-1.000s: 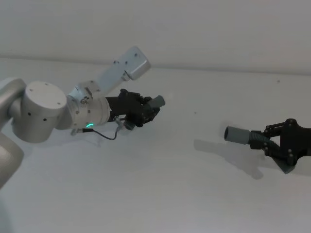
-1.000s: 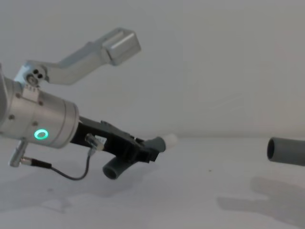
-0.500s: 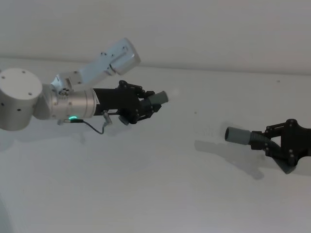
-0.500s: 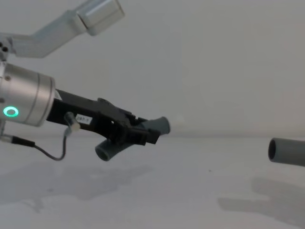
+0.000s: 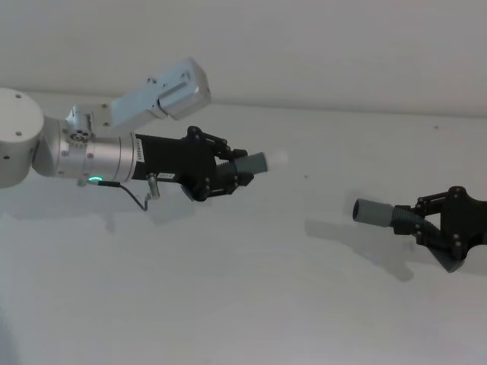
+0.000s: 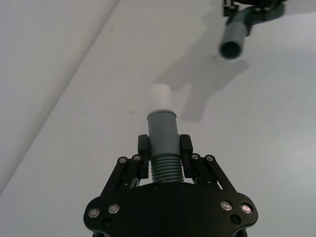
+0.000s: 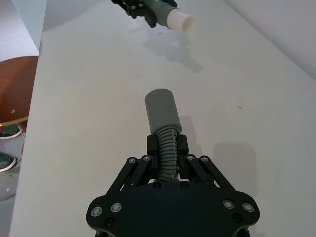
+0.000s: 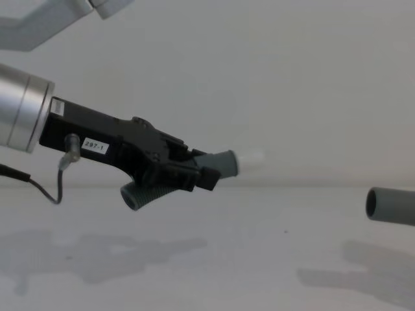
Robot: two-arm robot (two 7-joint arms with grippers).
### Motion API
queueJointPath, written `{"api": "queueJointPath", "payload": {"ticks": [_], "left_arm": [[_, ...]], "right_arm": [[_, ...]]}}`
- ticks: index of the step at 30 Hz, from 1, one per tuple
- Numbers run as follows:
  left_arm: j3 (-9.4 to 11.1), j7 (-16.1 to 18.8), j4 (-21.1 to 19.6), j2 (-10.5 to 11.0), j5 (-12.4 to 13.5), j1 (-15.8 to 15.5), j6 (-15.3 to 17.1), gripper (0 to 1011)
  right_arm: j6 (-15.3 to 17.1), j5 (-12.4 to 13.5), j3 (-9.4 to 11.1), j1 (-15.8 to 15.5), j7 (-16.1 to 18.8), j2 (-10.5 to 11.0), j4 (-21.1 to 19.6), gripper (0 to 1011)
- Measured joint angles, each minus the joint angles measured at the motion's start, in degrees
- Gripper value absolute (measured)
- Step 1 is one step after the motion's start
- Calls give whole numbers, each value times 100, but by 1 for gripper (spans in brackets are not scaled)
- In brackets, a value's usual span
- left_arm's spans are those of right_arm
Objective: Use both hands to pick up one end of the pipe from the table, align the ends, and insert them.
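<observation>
The white table (image 5: 228, 304) takes up nearly the whole of the head view, running back to a pale wall (image 5: 319, 46) along the top of the frame. In from the left edge comes the left arm, its silver wrist (image 5: 99, 158) lying almost level across the upper left, with a green ring light (image 5: 94, 180) glowing on its underside and a thin black cable (image 5: 141, 199) looping just below it. At the end of it the left gripper (image 5: 234, 173) points towards the right of the frame; its jaws are closed in tight on the ribbed middle of the gently curved pipe piece (image 5: 255, 163), which is held up off the table with a shadow under it. At the right edge, lower down, the right gripper (image 5: 415, 220) points back towards the left; its jaws are likewise clamped on the ribbed neck of the elbow piece (image 5: 371, 212), also clear of the surface, a shadow below it. The two pieces are well apart, with bare table between them. The white stub tip (image 5: 278, 159) juts out past the left fingers towards the right, and the elbow's open grey mouth (image 5: 357, 209) faces left, lower in the frame than the tip
</observation>
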Motion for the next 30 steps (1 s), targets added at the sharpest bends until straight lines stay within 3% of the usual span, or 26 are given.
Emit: {"api": "queueJointPath", "payload": {"ticks": [12, 30], "left_arm": [[334, -574, -29, 145, 102, -359, -116, 364], [749, -895, 163, 72, 333, -740, -171, 364]], "right_arm": [[0, -1, 0, 0, 2, 0, 0, 212], [1, -1, 1, 0, 1, 0, 0, 212]]}}
